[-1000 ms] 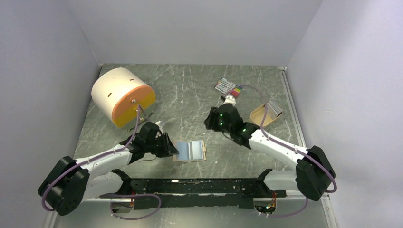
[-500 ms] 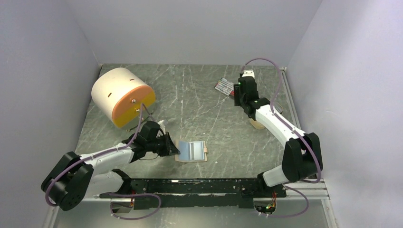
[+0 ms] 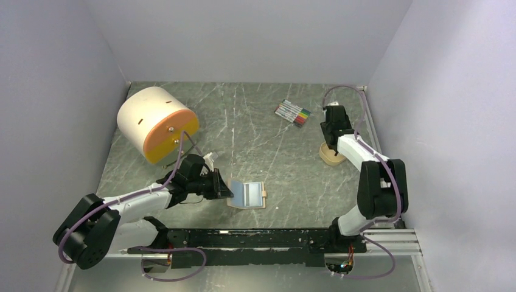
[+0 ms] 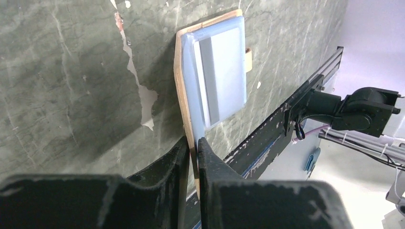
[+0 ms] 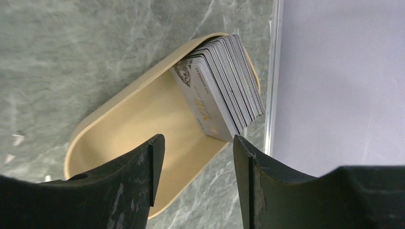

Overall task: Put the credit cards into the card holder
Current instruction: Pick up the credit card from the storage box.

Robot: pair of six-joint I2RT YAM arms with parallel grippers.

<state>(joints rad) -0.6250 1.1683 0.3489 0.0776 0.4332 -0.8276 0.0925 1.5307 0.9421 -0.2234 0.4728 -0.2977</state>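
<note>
Right arm: within the last second it has swung from the middle of the table out to the far right. The right gripper now hangs directly above the tan tray, fingers spread wide and empty. The credit cards stand on edge as a tight stack, leaning against the end of the tray nearest the side wall. At least one has been taken out. In the overhead view the arm hides the stack, and only part of the tray shows. Left arm: position largely unchanged. The left gripper is closed on the near edge of the card holder, which lies open on the table with its pale blue sleeves facing up. It has shifted only slightly. Holder and stack are well apart, on opposite sides of the table. Assessment: the right arm is placed to pick up a card, the holder is held ready, and a card has already been put in. The marker pens are untouched.
</note>
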